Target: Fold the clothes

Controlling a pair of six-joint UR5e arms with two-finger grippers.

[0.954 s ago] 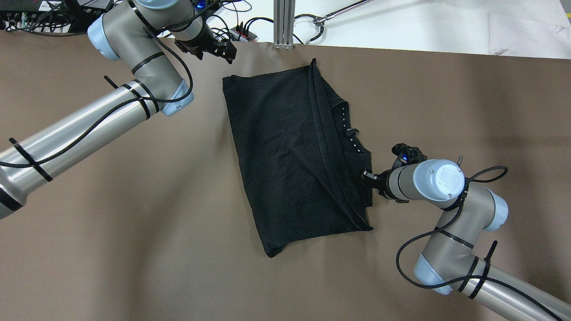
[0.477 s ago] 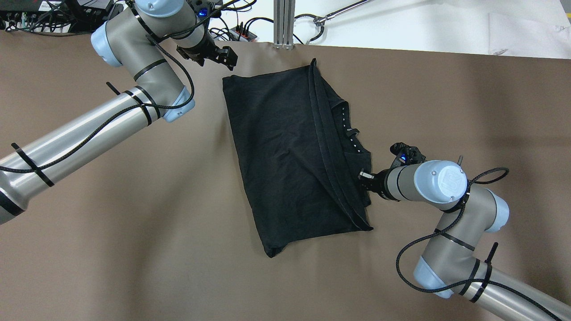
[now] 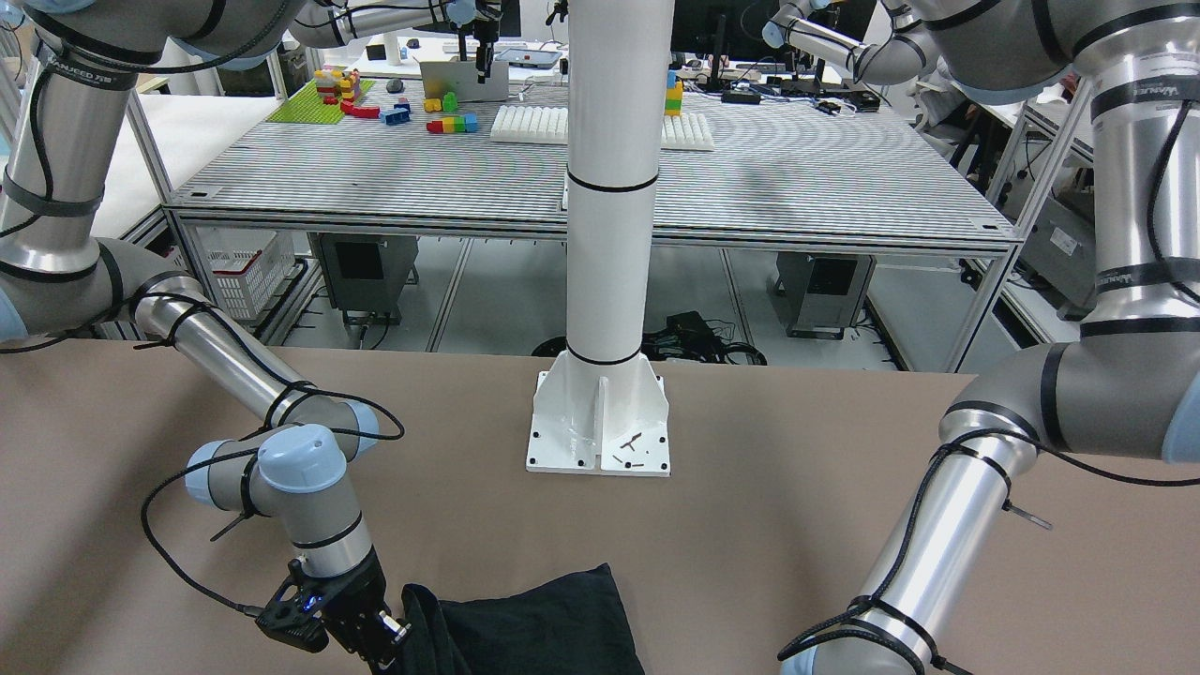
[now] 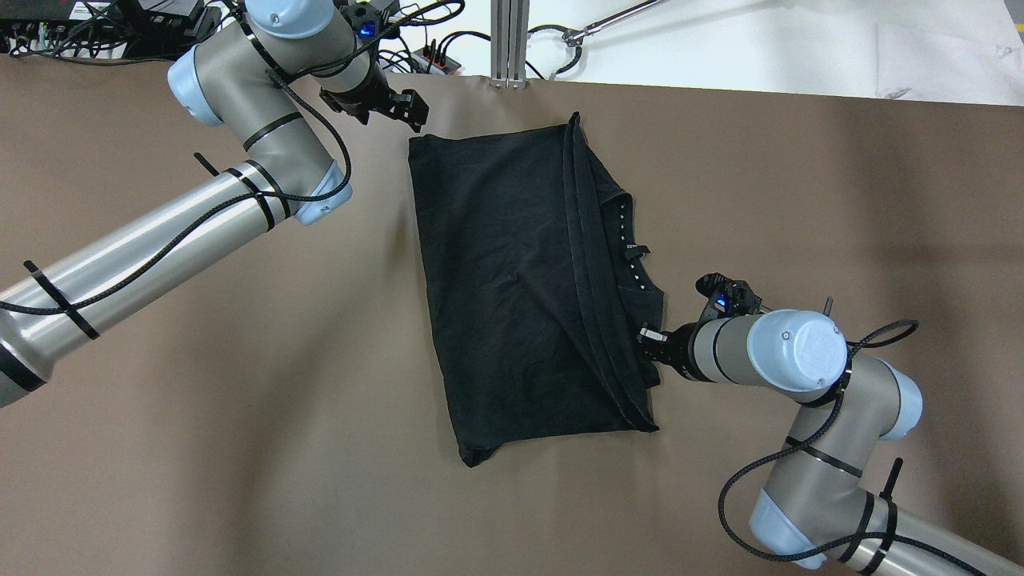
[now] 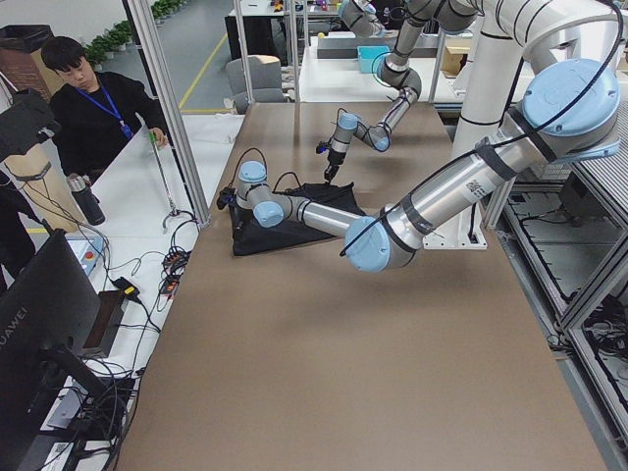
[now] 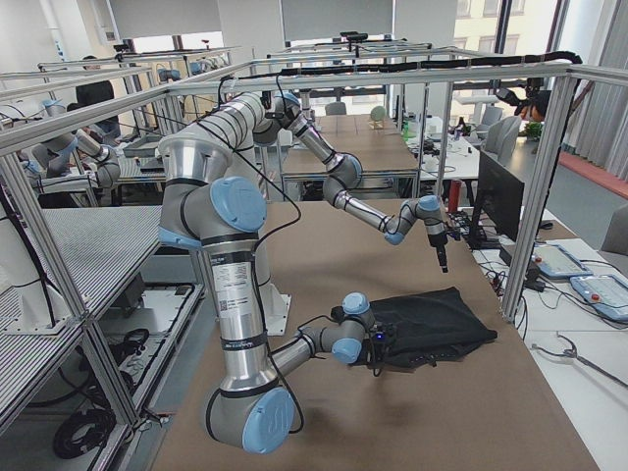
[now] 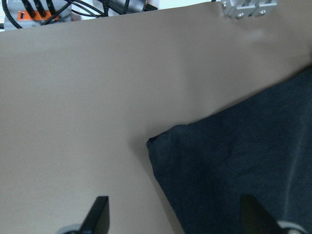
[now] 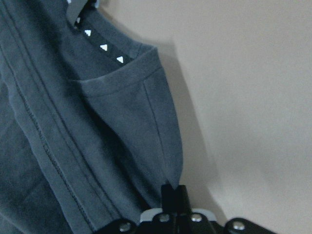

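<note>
One black garment (image 4: 512,288), folded to a rough rectangle, flat on the brown counter (image 4: 200,384), mid-width and toward its far edge. Its neckband (image 4: 630,254), set with small white triangles, lies exposed along the right side. The right pincer (image 4: 645,339) is low at the garment's right edge, jaws narrow, pinched on the fabric. The left pincer (image 4: 413,110) hovers just beside the garment's far left corner, jaws wide, holding nothing.

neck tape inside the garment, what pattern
Black neck tape with small white triangles; clearest in right wrist view.
</note>
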